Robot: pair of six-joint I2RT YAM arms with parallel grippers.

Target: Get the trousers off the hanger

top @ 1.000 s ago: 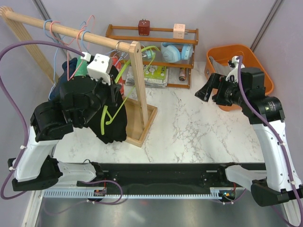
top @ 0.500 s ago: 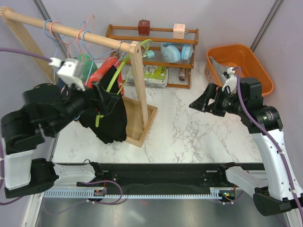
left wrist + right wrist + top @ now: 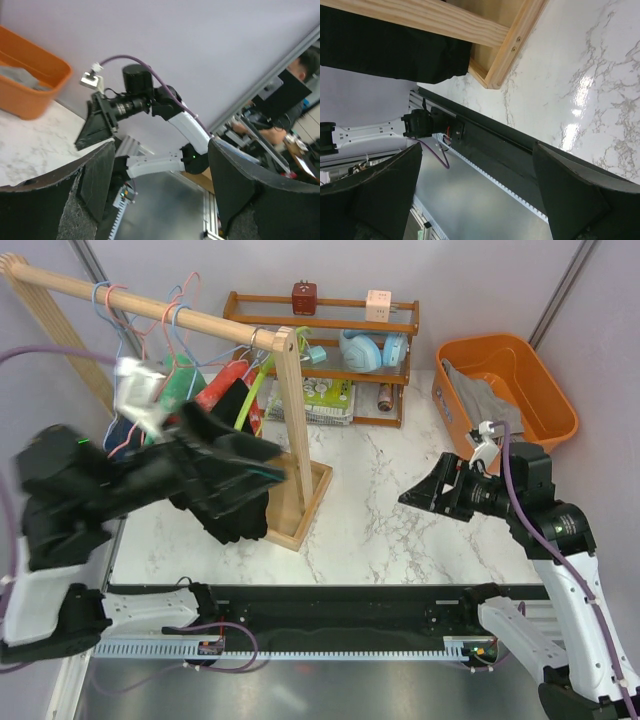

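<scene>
The light grey trousers lie bunched inside the orange bin at the back right; the left wrist view shows the trousers there too. The lime-green hanger holds the black garment and hangs from the end of the wooden rail, beside the rack's post. My left gripper is open and empty, level with the black garment and pointing right; the arm is blurred. In its wrist view the left gripper has only air between its fingers. My right gripper hovers open and empty over the marble, and the right gripper shows the same.
Pink and blue wire hangers and a red garment hang on the rail. The rack's wooden base stands on the marble table. A wooden shelf with headphones and small items stands at the back.
My left gripper opened and let go of the green hanger, which now hangs on the rail; that arm rose. The right arm moved from the bin toward the near middle.
</scene>
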